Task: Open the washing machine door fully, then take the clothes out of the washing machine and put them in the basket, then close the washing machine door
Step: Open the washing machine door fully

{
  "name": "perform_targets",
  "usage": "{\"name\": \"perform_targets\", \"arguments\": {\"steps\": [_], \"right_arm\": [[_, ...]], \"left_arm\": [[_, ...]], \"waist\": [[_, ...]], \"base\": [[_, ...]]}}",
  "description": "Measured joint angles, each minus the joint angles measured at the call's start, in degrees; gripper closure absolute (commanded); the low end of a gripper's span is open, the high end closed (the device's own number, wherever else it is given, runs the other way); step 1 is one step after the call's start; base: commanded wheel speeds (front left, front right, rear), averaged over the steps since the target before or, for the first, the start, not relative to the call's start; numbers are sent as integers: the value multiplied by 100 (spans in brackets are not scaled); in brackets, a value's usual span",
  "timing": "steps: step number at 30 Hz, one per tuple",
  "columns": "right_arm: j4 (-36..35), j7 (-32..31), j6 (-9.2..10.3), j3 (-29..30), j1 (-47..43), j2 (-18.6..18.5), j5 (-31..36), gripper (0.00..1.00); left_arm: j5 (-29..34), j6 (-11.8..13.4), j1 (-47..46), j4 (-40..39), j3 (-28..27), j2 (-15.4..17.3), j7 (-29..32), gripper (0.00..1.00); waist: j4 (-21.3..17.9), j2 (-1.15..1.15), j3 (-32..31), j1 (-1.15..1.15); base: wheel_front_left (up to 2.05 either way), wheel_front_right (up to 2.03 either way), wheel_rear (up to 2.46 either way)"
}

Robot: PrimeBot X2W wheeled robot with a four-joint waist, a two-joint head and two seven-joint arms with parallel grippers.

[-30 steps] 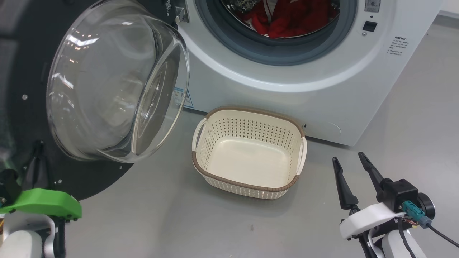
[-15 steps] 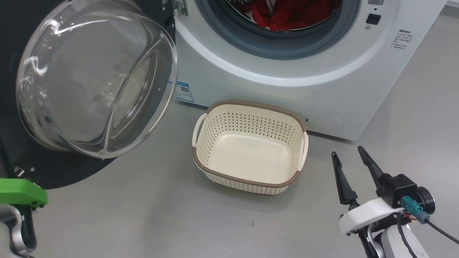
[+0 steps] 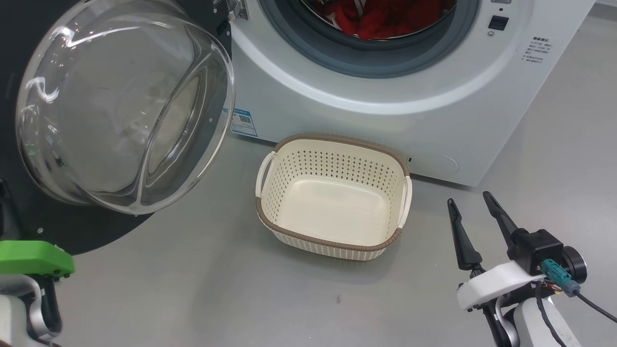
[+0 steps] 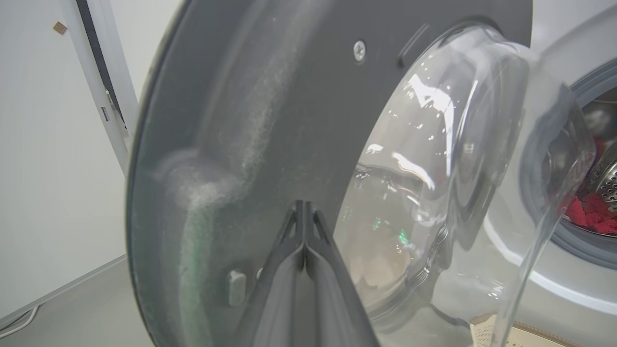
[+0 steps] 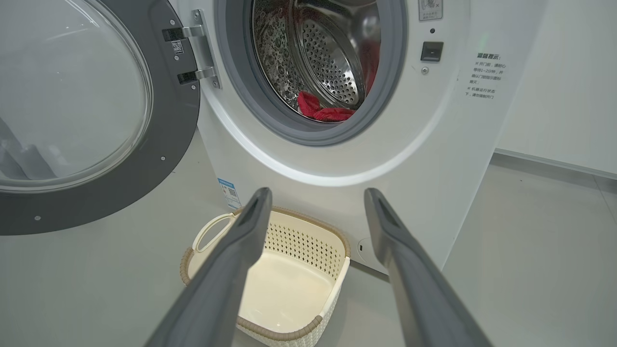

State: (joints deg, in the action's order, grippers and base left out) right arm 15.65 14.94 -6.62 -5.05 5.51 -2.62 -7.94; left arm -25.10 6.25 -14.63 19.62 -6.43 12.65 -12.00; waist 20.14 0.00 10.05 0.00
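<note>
The washing machine (image 3: 385, 125) stands with its door (image 3: 125, 106) swung out to the left, glass bowl facing me. Red clothes (image 3: 381, 19) lie in the steel drum, also visible as clothes (image 5: 323, 111) in the right wrist view. The cream basket (image 3: 332, 142) sits on the floor before the machine with nothing in it. My left gripper (image 4: 304, 205) is shut with nothing in it, tips close against the door's dark inner face (image 4: 270, 96); I cannot tell whether they touch. My right gripper (image 3: 468, 198) hangs open, holding nothing, to the right of the basket, pointing at the machine (image 5: 434, 144).
Grey floor spreads around the basket (image 5: 308, 246) and to the machine's right. My left arm's green wrist part (image 3: 33, 258) sits at the lower left under the door's black rim (image 3: 72, 231). A white wall and a door frame (image 4: 96, 86) lie beyond the door.
The door has swung farther out to the left, and my left arm's green part has moved left with it. The head view has shifted a little. My right gripper has stayed open in place.
</note>
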Motion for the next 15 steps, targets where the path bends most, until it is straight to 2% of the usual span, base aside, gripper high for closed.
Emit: {"name": "perform_targets", "arguments": {"steps": [15], "right_arm": [[97, 0, -35, -69, -6, 0, -10, 0]], "left_arm": [[246, -1, 818, -355, 200, -277, -122, 100]], "waist": [[-122, 0, -249, 0]], "base": [[0, 0, 0]]}}
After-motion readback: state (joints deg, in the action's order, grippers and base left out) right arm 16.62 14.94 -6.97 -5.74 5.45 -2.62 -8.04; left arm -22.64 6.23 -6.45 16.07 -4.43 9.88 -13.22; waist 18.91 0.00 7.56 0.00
